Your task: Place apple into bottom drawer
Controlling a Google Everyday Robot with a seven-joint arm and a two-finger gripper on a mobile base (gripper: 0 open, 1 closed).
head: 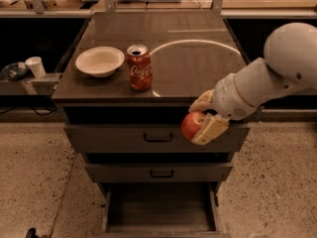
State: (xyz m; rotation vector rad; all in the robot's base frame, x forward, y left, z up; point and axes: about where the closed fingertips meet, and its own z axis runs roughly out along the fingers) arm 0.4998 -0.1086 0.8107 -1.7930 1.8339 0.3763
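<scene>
Single arm point(267, 73) enters from the right edge. There is a large white rounded joint point(292, 51) at upper right. From it the forearm slopes down and to the left, ending in a white banded wrist point(230, 97).

The tool point(198, 124) sits at the arm's lower-left end. It is out past the front edge of the tabletop point(198, 73), below its level, and toward the right side.

Two beige fingers point(212, 129) point left, one above the other, and are clamped on the apple point(189, 126). The apple's left face shows beyond the fingertips.

Red-orange apple point(190, 126) in cream end effector point(200, 121) before top drawer point(114, 136), red can point(139, 69), white bowl point(100, 61)
</scene>
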